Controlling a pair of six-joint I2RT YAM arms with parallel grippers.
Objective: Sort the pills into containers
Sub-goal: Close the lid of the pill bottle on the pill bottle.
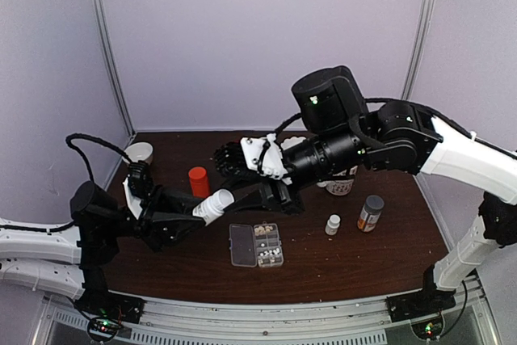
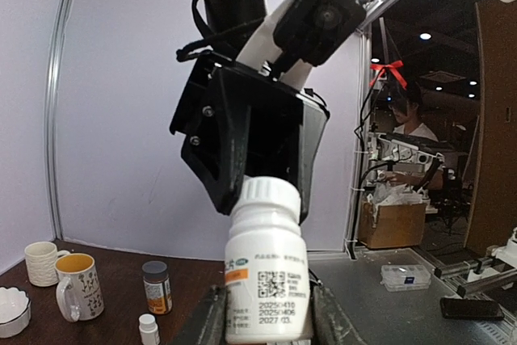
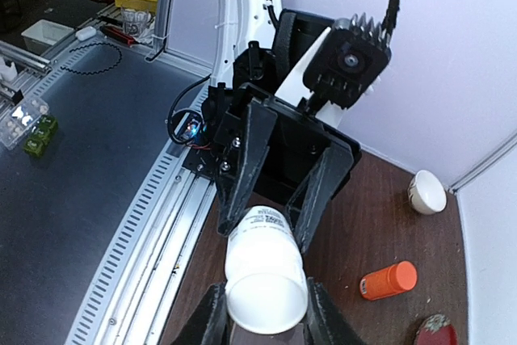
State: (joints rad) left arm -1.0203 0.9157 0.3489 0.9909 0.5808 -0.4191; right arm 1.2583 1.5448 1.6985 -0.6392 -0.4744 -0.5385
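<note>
A large white pill bottle (image 1: 212,206) hangs tilted above the table between both arms. My left gripper (image 2: 266,314) is shut on its body, label facing the left wrist camera. My right gripper (image 3: 263,314) is shut on the bottle's white ribbed cap (image 2: 271,195), whose flat top (image 3: 266,303) faces the right wrist camera. On the table below lies the clear pill box (image 1: 267,245), its lid (image 1: 240,246) folded open to the left. Small whitish pills (image 1: 262,230) lie in some of its cells, the containers.
An orange bottle (image 1: 199,181) lies behind the held bottle, with a white bowl (image 1: 139,153) at the back left. A small white bottle (image 1: 333,224), a brown bottle with a grey cap (image 1: 371,212) and a mug (image 1: 340,185) stand at the right.
</note>
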